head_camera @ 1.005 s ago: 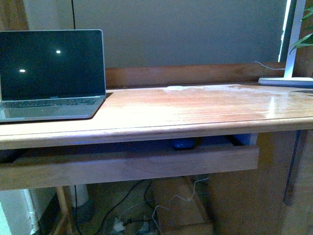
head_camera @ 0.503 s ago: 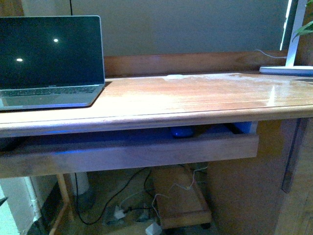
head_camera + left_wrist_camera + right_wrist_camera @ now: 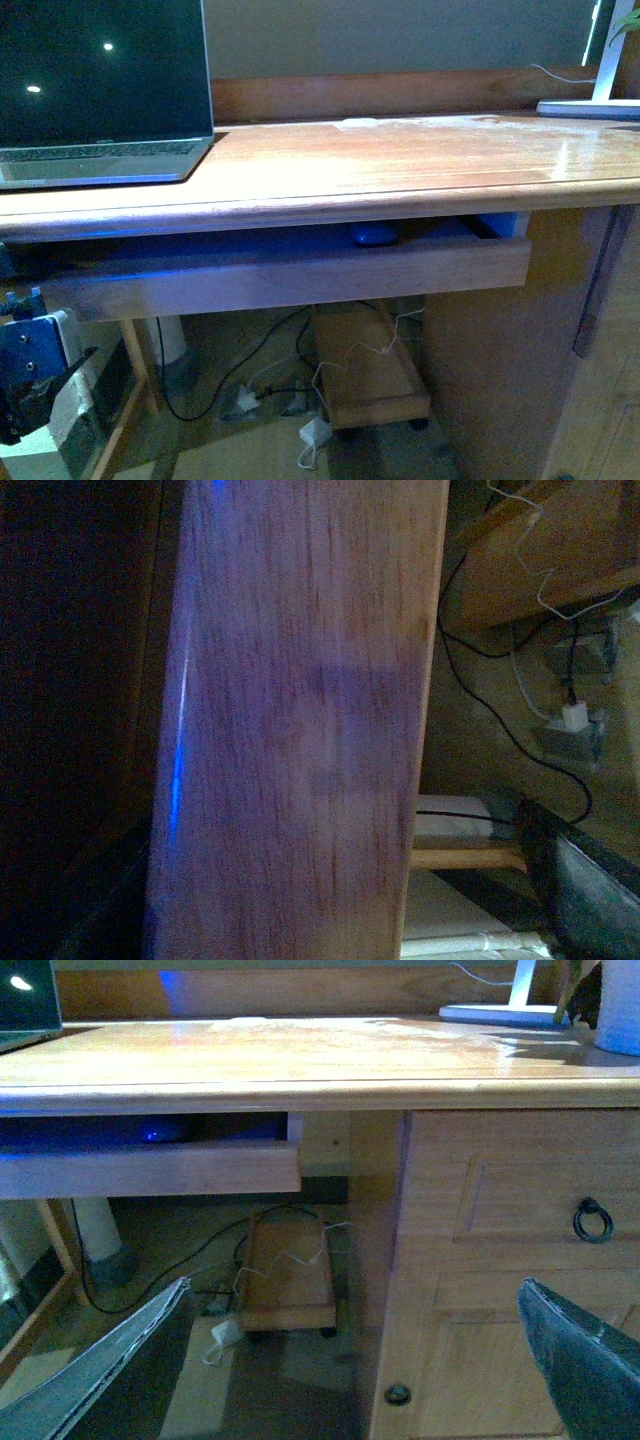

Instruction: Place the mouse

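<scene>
The mouse [image 3: 373, 234] is a small dark blue oval lying in the pull-out tray [image 3: 300, 275] under the desk top, just behind the tray's wooden front. My left gripper [image 3: 32, 372] is open and empty at the lower left, below the tray's left end and far from the mouse. The left wrist view is filled by the tray's wooden front [image 3: 300, 730], very close. My right gripper [image 3: 350, 1380] is open and empty, facing the desk's cabinet door [image 3: 520, 1220], to the right of the tray [image 3: 150, 1170]. The mouse can be made out in the right wrist view.
An open laptop [image 3: 100, 90] stands on the desk top [image 3: 400, 165] at the left. A white lamp base [image 3: 590, 105] is at the back right. Under the desk are cables [image 3: 270, 385], a wheeled wooden stand [image 3: 365, 375] and a desk leg [image 3: 135, 390].
The front view has tilted down and moved closer to the desk. My left gripper has come into view at the lower left. The mouse stays in the tray.
</scene>
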Tool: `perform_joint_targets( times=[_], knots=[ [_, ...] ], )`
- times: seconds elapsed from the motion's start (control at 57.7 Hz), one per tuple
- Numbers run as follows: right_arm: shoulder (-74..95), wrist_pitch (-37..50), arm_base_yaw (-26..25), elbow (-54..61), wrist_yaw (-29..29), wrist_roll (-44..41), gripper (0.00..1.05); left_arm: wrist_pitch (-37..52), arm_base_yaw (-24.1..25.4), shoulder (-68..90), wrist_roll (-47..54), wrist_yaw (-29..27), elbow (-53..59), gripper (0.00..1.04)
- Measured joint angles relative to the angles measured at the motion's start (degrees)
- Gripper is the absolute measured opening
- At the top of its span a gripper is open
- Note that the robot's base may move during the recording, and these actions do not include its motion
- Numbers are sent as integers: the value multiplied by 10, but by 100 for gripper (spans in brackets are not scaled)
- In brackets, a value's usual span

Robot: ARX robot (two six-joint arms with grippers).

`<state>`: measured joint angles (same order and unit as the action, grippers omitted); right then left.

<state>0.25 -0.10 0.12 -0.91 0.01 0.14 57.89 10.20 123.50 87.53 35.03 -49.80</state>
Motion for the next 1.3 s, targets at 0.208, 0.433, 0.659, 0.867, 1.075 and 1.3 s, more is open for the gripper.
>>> perform_joint_targets(
  times=[0.208,0.433,0.659,0.867,1.075,1.3],
  knots=[
    [0,0,0,0,0,0,97,-266,-4,-107,-53,-18,14,97],
    [0,0,0,0,0,0,97,-540,-8,-295,-170,146,122,97],
    [0,0,0,0,0,0,97,-466,-37,-436,-499,172,202,97],
    [0,0,0,0,0,0,97,-293,-14,-549,-805,51,209,97],
    [0,0,0,0,0,0,97,-351,6,-732,-968,-50,297,94],
    [4,-4,-1,-1,-7,5,97,-408,-66,-952,-898,-332,385,59]
  ],
)
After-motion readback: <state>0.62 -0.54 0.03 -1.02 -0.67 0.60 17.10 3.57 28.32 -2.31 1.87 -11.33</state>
